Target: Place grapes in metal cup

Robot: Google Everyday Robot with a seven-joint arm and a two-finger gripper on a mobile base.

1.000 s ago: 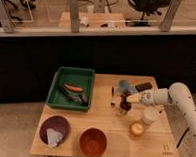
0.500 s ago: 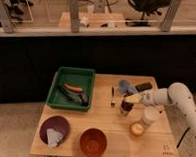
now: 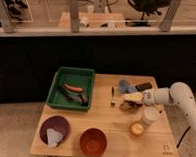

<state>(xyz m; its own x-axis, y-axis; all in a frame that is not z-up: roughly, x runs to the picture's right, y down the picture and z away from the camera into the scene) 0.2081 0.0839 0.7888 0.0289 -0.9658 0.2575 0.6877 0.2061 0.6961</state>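
My gripper (image 3: 128,101) reaches in from the right on a white arm, low over the right half of the wooden table (image 3: 109,119). A small dark purple-red lump, which looks like the grapes (image 3: 125,106), sits right under its tip. I cannot tell whether the gripper holds it. I cannot make out the metal cup; it may be hidden under the gripper and the dark lump.
A green tray (image 3: 57,98) at the left holds an orange carrot-like item (image 3: 73,88) and dark items. A purple bowl (image 3: 54,126) and a red-brown bowl (image 3: 93,141) stand at the front. A white container (image 3: 150,116), a small orange-topped item (image 3: 136,128), a blue item (image 3: 125,86) and a dark utensil (image 3: 113,95) lie near the gripper.
The gripper has risen very slightly with the dark lump under it. Nothing else has moved.
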